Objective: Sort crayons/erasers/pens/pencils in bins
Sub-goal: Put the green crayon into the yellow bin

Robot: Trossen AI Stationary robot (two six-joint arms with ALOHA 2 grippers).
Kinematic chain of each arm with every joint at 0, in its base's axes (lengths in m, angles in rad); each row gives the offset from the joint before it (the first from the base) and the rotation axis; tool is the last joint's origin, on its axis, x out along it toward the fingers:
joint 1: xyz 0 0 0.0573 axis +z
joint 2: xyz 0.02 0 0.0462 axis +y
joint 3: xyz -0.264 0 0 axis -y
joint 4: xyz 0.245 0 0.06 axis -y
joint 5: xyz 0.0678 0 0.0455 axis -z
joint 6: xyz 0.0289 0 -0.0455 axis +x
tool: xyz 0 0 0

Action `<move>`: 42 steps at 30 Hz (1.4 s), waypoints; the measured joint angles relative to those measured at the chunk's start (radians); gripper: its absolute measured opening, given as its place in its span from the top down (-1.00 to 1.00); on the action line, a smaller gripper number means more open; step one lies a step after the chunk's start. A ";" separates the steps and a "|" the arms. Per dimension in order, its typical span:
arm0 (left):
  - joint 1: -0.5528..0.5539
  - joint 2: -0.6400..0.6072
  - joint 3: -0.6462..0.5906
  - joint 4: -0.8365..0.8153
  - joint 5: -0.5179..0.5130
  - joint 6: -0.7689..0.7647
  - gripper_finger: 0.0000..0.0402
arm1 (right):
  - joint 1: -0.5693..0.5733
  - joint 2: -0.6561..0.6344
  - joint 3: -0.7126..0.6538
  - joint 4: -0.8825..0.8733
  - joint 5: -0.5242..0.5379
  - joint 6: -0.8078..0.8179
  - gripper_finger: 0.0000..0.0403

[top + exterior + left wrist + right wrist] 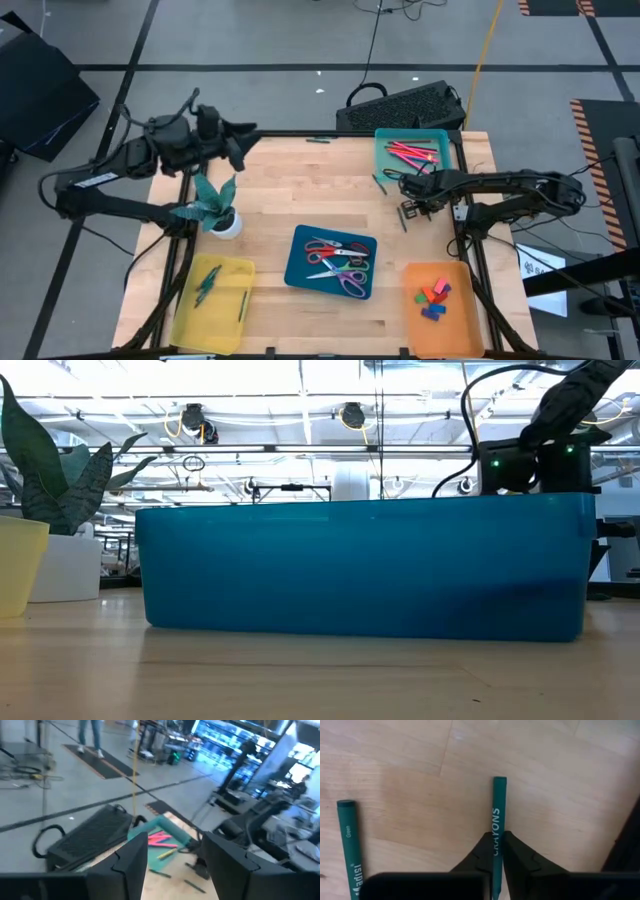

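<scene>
My right gripper (409,201) is low over the wood just in front of the teal bin (385,160) and is shut on a green crayon (497,800) marked CRAYONS. A second green crayon (347,845) lies flat on the wood beside it. The teal bin holds red and pink sticks (412,152). Several erasers (433,297) lie in the orange bin (460,335). The yellow bin (225,320) holds green sticks. My left gripper (238,140) is raised over the table's far left corner, open and holding nothing (175,852). My right gripper pinches the green crayon's shaft (496,827) between its two fingertips (482,850), one on each long side. The fingers point down from above and lie across the crayon. I cannot tell whether the crayon rests on the wood or hangs just above it.
The dark blue bin (300,270) with scissors sits at the centre front and fills the low view (360,565). A potted plant (215,208) stands left of centre. A black case (400,105) lies beyond the far edge. Bare wood lies in the middle.
</scene>
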 joint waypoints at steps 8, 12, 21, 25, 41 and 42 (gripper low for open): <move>0.022 0.067 0.000 -0.024 0.071 0.055 0.06 | 0.004 -0.159 0.142 0.016 -0.066 -0.025 0.91; 0.019 0.074 0.000 -0.014 0.106 0.071 0.06 | 0.020 -0.228 0.216 0.128 -0.101 -0.033 0.90; 0.015 0.162 0.000 0.131 0.251 0.095 0.06 | 0.129 -0.213 0.321 1.014 -0.147 -0.306 0.90; 0.015 0.252 0.000 0.250 0.345 0.123 0.06 | 0.181 -0.134 0.347 1.237 -0.148 -0.454 0.90; -0.031 0.422 0.000 0.481 0.557 0.311 0.06 | 0.298 0.022 0.391 1.450 -0.144 -0.753 0.90; -0.035 0.424 0.000 0.483 0.557 0.312 0.06 | 0.297 0.022 0.391 1.453 -0.143 -0.760 0.90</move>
